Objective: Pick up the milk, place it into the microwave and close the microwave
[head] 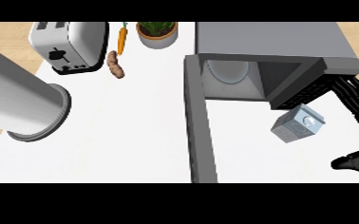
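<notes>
Head view looks steeply down on a white bench (126, 137). Nearest, at the bench's right edge, a black hand (345, 163) shows only in part, so whether its fingers are open or curled cannot be told. Just beyond it stands the milk carton (298, 124), upright on the benchtop, outside the microwave (270, 40) and just in front of its right front corner. The microwave door (198, 123) stands open, swung out toward the near edge, and a round plate (228, 71) shows inside. At the left edge a grey cylinder with a round base stands on the bench. Along the far edge stand a toaster (67, 45), a sweet potato (116, 65), a carrot (121, 39) and a potted plant (156, 32).
</notes>
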`<state>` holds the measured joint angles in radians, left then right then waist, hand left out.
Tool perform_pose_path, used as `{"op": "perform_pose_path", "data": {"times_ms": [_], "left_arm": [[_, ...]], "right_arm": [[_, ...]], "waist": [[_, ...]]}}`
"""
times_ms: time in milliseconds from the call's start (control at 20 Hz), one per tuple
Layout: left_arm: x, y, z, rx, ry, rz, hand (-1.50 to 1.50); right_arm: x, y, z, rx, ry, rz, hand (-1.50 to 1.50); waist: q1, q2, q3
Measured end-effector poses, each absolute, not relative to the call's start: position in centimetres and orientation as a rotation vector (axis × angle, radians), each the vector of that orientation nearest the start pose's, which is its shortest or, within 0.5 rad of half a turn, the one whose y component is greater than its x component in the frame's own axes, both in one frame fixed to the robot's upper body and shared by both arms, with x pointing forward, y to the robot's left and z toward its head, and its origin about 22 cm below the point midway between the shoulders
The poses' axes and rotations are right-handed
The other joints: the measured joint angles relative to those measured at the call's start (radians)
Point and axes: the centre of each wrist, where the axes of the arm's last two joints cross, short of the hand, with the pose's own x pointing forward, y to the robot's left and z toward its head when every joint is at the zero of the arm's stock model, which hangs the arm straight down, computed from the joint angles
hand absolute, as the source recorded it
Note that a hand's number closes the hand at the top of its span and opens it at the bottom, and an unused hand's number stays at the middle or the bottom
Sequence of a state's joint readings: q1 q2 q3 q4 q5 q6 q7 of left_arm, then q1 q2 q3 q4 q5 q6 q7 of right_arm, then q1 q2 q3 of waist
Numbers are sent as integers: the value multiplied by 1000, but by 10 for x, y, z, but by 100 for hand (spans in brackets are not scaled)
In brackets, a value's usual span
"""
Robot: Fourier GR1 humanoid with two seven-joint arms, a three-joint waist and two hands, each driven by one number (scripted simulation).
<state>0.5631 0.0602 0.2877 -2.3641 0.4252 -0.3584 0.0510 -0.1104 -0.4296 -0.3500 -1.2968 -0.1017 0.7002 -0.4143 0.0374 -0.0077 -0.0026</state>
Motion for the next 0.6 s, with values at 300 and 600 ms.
{"op": "perform_pose_path", "data": {"times_ms": [300,600], "left_arm": [[76,315,109,-48,-1870,18,-150],[68,319,106,-64,-1871,10,-150]], "right_arm": [[246,-423,0,71,-1754,415,-150],[244,-425,-26,-21,-1764,467,-150]], "waist": [[5,-2,-2],[15,-6,-7]]}}
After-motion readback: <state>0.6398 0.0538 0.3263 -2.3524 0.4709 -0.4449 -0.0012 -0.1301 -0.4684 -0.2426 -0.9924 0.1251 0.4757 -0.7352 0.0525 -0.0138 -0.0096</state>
